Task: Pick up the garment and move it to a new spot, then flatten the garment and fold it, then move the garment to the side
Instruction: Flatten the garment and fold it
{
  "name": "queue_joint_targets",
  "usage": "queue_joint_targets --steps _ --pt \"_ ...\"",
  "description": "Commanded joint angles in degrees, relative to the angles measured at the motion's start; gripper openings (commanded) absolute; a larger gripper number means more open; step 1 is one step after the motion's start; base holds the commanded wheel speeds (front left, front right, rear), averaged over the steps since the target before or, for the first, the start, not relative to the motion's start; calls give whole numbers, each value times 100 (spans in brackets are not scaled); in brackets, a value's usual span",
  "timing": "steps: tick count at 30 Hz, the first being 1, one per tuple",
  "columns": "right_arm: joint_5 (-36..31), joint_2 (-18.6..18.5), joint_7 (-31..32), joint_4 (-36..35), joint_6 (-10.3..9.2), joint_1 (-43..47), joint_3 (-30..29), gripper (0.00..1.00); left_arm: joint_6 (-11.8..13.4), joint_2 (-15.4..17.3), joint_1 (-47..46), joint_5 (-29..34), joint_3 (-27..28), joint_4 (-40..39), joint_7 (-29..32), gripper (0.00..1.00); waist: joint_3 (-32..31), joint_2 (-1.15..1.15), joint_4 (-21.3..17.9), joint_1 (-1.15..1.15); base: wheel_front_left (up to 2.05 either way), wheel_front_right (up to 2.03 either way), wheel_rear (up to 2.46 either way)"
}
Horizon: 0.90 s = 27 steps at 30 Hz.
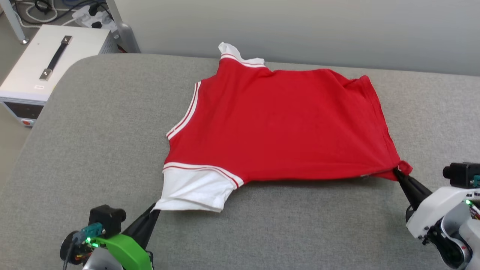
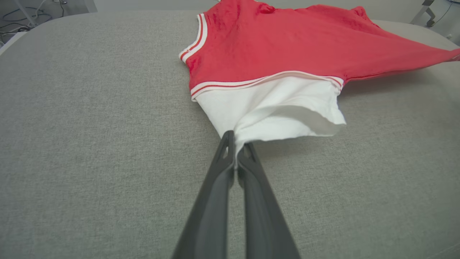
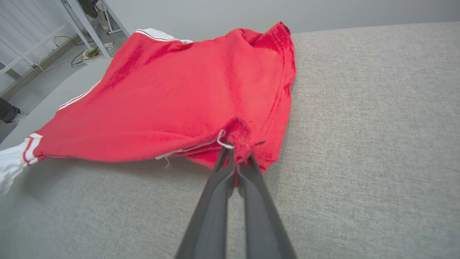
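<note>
The garment (image 1: 277, 123) is a red jersey with white sleeves and red-and-white stripe trim, spread plain red side up across the grey table (image 1: 93, 142). Its lettering is hidden. My left gripper (image 1: 154, 210) is shut on the edge of the near white sleeve (image 2: 273, 108), pinching it between the fingers (image 2: 235, 144). My right gripper (image 1: 397, 170) is shut on the garment's near hem corner (image 3: 237, 138), which bunches at the fingertips. The near edge of the garment (image 3: 161, 104) is stretched taut between the two grippers and lifted a little, casting a shadow.
A white box with a black handle (image 1: 48, 63) stands left of the table's rounded far corner, with cables and a power strip (image 1: 90, 15) behind it. A grey wall runs behind the table. Bare grey cloth surrounds the garment.
</note>
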Motion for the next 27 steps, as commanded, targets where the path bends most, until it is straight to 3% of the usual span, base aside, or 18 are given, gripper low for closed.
queue_joint_targets --steps 1,14,21,27 --pt "78 -84 54 -124 -5 216 1 0 -9 99 196 -56 5 -106 52 0 -317 0 23 1 0 0 0" --pt "326 -686 691 -1176 -5 1831 -246 0 5 743 1506 -490 -129 -1247 703 0 -917 0 -44 1 0 0 0" --pt "273 -917 1259 -1813 -5 2730 -725 0 27 1087 2078 -703 -152 -1747 937 0 -930 0 -87 1 0 0 0" --pt "-1 -825 1483 -2321 -5 3047 -1448 0 146 1187 1909 -531 32 -1959 750 0 -756 0 -133 1 0 0 0"
